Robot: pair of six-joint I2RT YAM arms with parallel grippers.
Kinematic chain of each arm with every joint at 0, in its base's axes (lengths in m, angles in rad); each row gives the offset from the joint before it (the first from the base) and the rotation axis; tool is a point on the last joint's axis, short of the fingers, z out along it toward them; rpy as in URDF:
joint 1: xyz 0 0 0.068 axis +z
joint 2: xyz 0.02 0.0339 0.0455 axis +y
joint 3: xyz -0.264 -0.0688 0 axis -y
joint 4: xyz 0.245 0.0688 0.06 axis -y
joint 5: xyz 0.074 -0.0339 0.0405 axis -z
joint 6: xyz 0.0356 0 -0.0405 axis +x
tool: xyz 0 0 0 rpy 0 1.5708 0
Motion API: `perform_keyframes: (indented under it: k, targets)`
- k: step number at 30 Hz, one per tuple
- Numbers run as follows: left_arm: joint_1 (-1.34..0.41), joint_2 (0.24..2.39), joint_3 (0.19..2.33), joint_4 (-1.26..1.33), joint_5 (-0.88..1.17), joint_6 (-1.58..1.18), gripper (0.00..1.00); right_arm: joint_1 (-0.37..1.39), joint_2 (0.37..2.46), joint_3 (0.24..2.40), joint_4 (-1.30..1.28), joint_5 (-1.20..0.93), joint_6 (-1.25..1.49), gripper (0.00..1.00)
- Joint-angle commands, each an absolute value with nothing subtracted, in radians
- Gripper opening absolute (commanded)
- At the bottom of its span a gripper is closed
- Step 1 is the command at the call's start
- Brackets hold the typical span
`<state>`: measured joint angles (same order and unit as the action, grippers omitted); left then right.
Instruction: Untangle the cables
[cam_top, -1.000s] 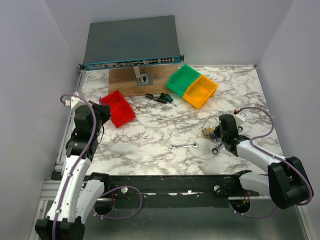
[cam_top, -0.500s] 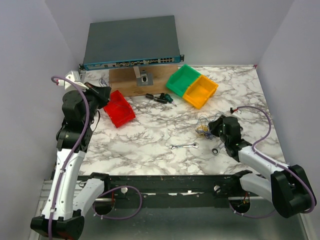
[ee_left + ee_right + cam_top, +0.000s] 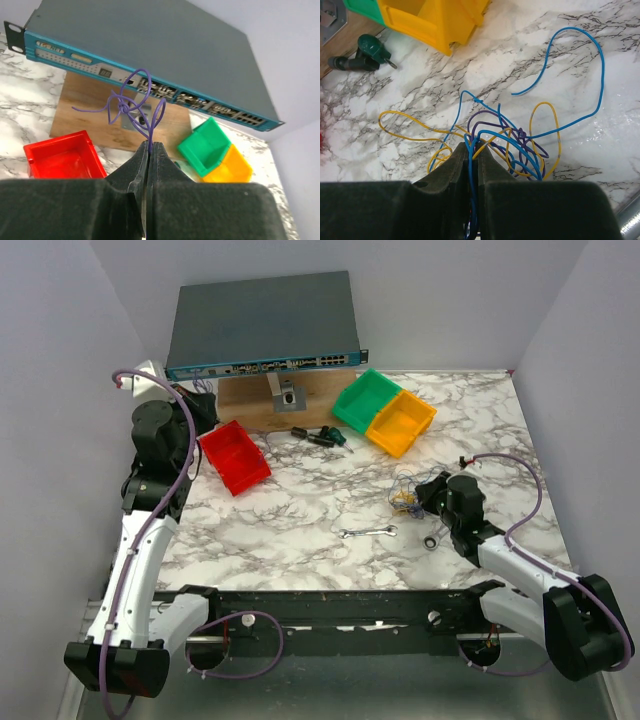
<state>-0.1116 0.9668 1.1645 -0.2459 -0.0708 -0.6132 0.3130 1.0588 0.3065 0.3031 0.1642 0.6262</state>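
Right wrist view: cables (image 3: 520,142) bunched on table (image 3: 420,85), near side of yellow bin (image 3: 435,20), loops fanned ahead of right gripper (image 3: 472,150), clamped on them. Left gripper (image 3: 150,150), far left of bin, pinched on lifted purple strand (image 3: 131,105). Right arm judged nearer.

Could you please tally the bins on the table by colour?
Red bin: 1
Green bin: 1
Yellow bin: 1
Total: 3
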Motion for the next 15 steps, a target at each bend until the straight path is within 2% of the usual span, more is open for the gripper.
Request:
perform_keyframes:
  k: [1,5,11,15]
  targets:
    - [-0.112,0.97,1.034,0.021,-0.141,-0.518,0.0,0.314,1.032,0.291,0.337,0.142,0.613,0.03]
    - [-0.113,0.968,0.923,0.152,-0.253,-0.481,0.0,0.314,1.039,0.291,0.339,0.146,0.612,0.03]
    - [-0.122,0.985,0.89,0.131,-0.329,-0.459,0.0,0.314,1.045,0.295,0.336,0.146,0.621,0.02]
    - [-0.126,0.987,0.784,0.225,-0.335,-0.476,0.0,0.314,1.046,0.296,0.336,0.139,0.621,0.02]
